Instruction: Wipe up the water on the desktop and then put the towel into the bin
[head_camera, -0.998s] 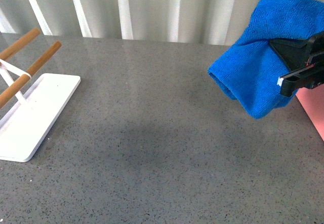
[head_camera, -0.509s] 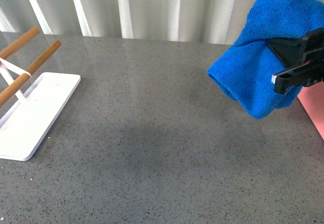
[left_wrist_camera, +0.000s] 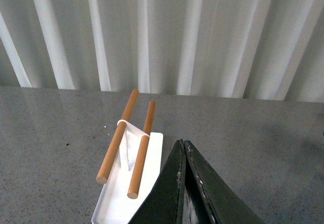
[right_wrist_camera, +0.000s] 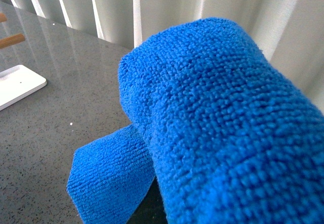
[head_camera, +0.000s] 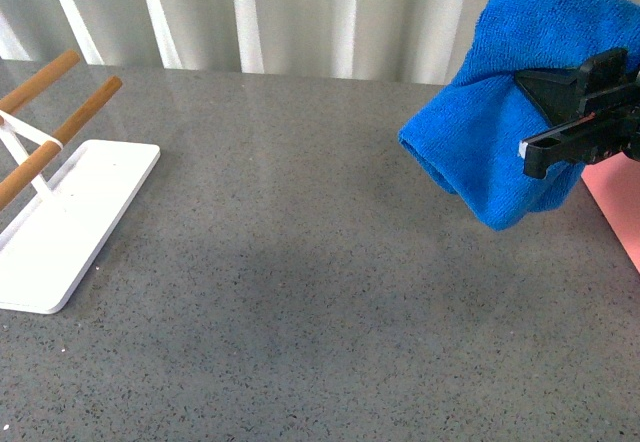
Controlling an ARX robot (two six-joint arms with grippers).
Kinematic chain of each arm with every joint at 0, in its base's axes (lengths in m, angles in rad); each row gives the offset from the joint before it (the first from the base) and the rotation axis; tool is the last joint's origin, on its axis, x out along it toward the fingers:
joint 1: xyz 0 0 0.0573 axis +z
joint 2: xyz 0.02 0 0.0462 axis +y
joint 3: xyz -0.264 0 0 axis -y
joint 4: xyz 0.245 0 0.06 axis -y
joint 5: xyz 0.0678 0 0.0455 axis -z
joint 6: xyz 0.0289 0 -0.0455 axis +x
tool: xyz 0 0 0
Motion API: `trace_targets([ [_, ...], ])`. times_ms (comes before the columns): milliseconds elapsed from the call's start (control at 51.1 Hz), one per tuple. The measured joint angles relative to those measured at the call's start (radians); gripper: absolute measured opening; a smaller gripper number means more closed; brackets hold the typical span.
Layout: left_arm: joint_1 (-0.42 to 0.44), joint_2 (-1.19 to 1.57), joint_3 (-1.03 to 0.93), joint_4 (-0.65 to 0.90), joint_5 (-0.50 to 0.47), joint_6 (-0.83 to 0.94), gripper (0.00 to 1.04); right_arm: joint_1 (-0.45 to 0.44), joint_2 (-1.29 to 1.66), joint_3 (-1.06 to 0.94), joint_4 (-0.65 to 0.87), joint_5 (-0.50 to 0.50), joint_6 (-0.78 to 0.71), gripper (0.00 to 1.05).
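Hanging in the air at the right of the scene, the blue towel (head_camera: 478, 152) is clamped between the two black fingers of the right tool (head_camera: 525, 117). Its folded bulk drapes down on their left, clear of the grey speckled worktop (head_camera: 300, 272). A strip of the pink bin (head_camera: 620, 202) shows at the right edge, and the towel hangs just left of it. In the right wrist view the towel (right_wrist_camera: 212, 112) fills most of the picture. The left tool (left_wrist_camera: 182, 148) has its fingers pressed together with nothing between them. At the left stands a white tray (head_camera: 70, 232) carrying wooden bars (head_camera: 80, 117).
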Motion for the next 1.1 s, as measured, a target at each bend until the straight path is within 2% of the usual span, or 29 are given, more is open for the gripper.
trace_targets([
  [98,0.0,0.0,0.0,-0.003,0.0,0.0,0.04,0.006,0.003,0.006,-0.024,0.016,0.011,0.04],
  [117,0.0,0.0,0.0,-0.003,0.0,0.0,0.07,0.007,0.004,0.009,-0.03,0.018,0.013,0.04],
  [274,0.0,0.0,0.0,-0.003,0.0,0.0,0.36,0.034,0.035,0.101,-0.2,0.125,0.076,0.04],
  [470,0.0,0.0,0.0,-0.003,0.0,0.0,0.77,0.105,0.17,0.372,-0.615,0.222,0.217,0.04],
  [509,0.0,0.0,0.0,-0.003,0.0,0.0,0.84,0.11,0.18,0.396,-0.655,0.233,0.229,0.04],
  [626,0.0,0.0,0.0,-0.003,0.0,0.0,0.99,0.115,0.217,0.464,-0.789,0.264,0.283,0.04],
  [802,0.0,0.0,0.0,-0.003,0.0,0.002,0.98,0.113,0.256,0.462,-0.864,0.335,0.362,0.04],
  [959,0.0,0.0,0.0,-0.003,0.0,0.002,0.98,0.121,0.259,0.366,-0.819,0.387,0.378,0.04],
  [1096,0.0,0.0,0.0,-0.003,0.0,0.002,0.98,0.109,0.273,0.305,-0.781,0.381,0.376,0.04],
])
